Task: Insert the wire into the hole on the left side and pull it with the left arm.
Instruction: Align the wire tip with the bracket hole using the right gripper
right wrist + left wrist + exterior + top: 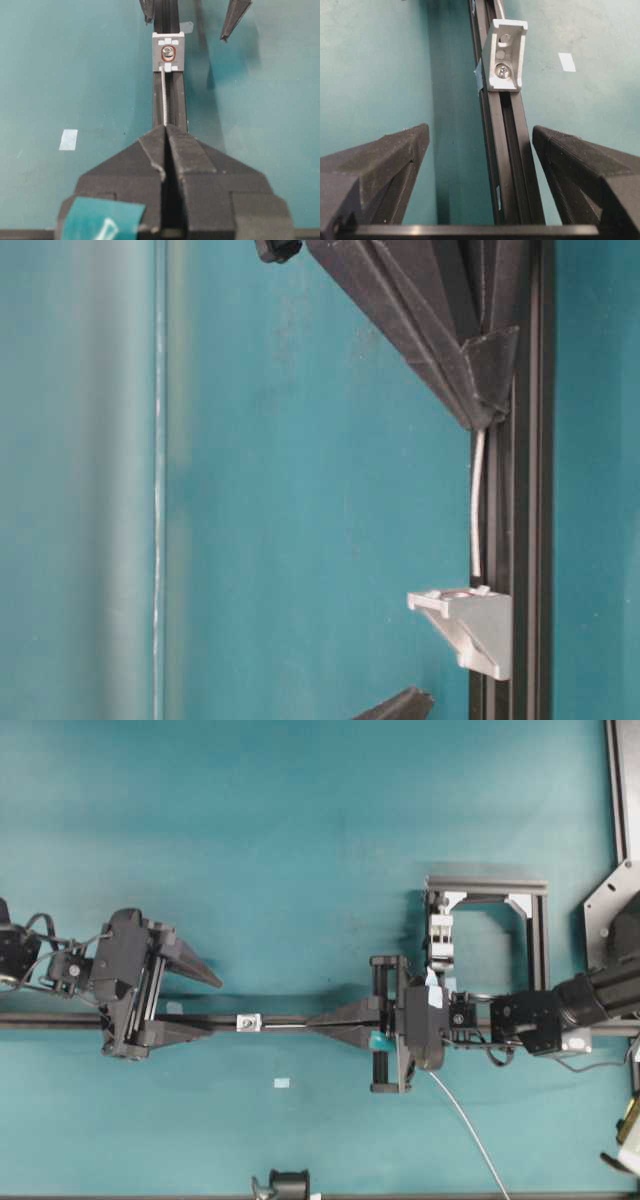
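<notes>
You're pinching the thin pale grey wire w/ the taped black right gripper, its tip touching the small white-silver bracket block on the long black rail, just below the hole. Your untaped black left gripper is hanging released, fingers straddling the rail near the block's far side. The wire's tail is running off toward the teal worktop's bottom edge.

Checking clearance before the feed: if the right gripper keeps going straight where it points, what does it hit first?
The small bracket with the hole, most likely. The right gripper, shut on the wire, points along the black rail at it; the wire tip is already at the bracket. Beyond wait the left gripper's open fingers.
</notes>
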Motion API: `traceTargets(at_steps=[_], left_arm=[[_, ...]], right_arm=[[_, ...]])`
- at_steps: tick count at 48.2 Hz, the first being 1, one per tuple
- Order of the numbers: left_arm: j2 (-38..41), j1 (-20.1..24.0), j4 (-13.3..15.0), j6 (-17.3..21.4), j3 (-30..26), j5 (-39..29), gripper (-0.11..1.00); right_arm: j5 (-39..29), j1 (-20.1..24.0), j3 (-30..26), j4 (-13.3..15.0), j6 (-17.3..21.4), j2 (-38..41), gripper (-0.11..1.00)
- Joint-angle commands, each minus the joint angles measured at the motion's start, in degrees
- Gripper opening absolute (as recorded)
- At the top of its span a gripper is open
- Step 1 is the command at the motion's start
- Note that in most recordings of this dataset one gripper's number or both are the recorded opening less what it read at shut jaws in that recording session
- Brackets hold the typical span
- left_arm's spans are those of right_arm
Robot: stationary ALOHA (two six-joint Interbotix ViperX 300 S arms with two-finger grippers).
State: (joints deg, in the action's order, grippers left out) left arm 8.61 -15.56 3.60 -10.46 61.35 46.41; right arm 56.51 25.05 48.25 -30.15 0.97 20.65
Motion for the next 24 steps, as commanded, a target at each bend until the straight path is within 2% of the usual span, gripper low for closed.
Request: traceTargets(at_steps=[1,24], left_arm=[[-0.53,-0.18,-0.18,0.09,-0.62,0.44,0.66],[-0.62,0.09,-0.18,0.18,-0.62,0.44,0.66]], right_arm=[[0.79,0.26,-0.53,-0.53,-0.09,-0.62,0.01],[1.93,0.26,-1.93,-1.14,-0.09,1.32,0.01]])
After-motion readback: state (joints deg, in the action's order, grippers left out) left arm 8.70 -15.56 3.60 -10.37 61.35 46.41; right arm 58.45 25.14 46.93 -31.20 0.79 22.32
